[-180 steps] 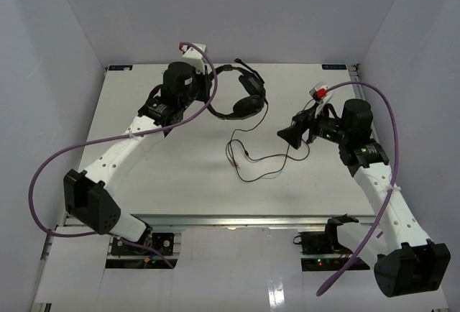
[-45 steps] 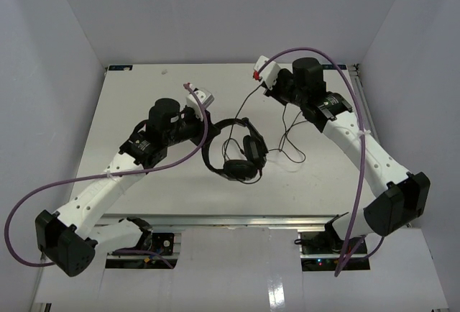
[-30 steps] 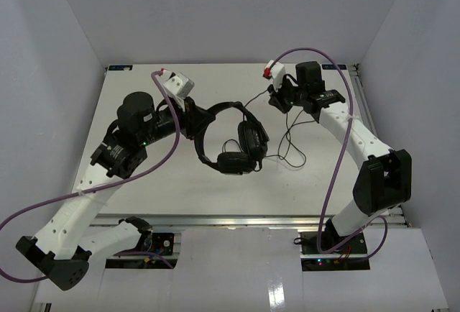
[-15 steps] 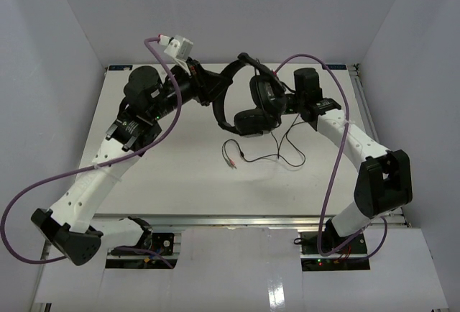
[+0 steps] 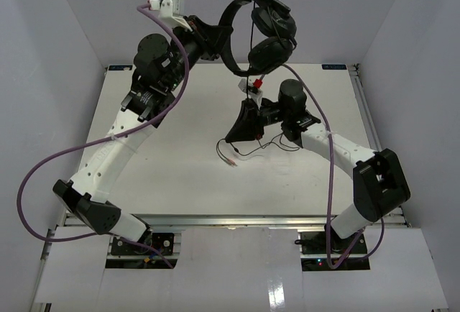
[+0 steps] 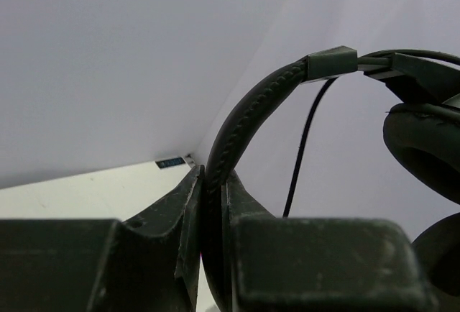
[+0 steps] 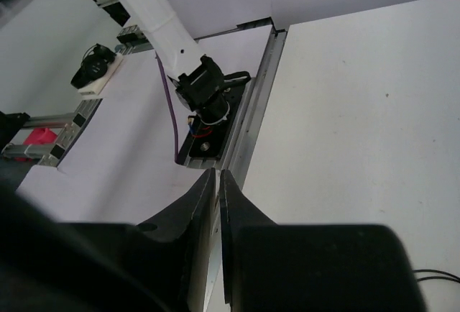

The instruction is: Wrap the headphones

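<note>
Black headband clamped tight in my left gripper, so the headphones hang high above the table's far edge, letting the cable trail down, free for winding. My right gripper hovers low beside that slack, fingers pinched almost together, nothing visibly between them
</note>
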